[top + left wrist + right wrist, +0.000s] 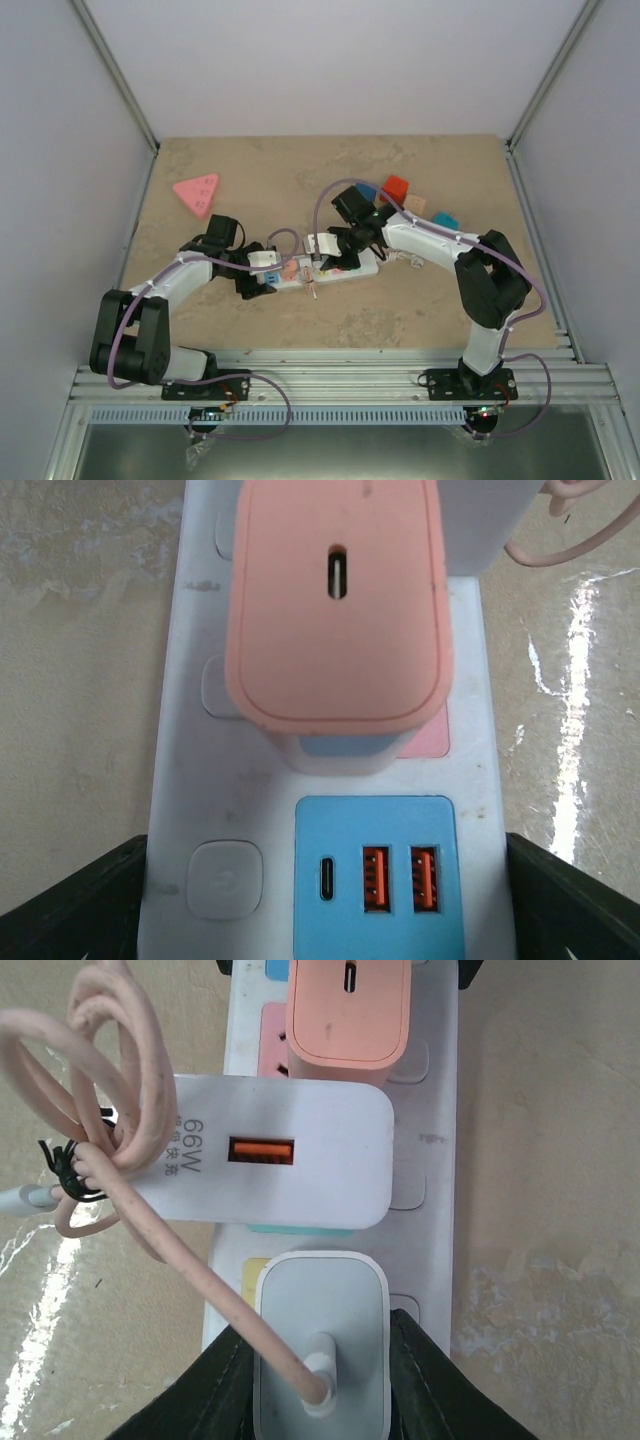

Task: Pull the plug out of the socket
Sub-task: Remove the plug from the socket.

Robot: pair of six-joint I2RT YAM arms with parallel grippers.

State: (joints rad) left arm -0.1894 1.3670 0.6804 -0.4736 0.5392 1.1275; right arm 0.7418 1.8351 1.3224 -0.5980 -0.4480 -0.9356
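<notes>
The left fingers (90, 910) stand wide apart with one end of the power strip (240, 780) between them. One finger presses against each long edge, so they grip the strip across its width. Between those fingers is a blue panel (380, 880) with one slim port and two orange ports, and a rounded white button (225, 880) sits beside it. Just ahead of them a pink charger (340, 630) stands plugged into the strip. The right fingers (200, 1400) are near the strip's middle, drawn in narrow around the plug (320, 1300), a pale grey-white block seated in the strip, with a finger touching each of its sides. A pink cable (150, 1230) leaves the plug's top face and gathers in a tied bundle off to one side of the right fingers. Just beyond them a white charger (330, 1150) with an orange port lies across the strip. The strip lies flat on the beige surface (300, 170). A pink triangular block (197, 192) rests well beyond the left fingers, and a few coloured blocks (398, 187) sit apart from the right fingers.
</notes>
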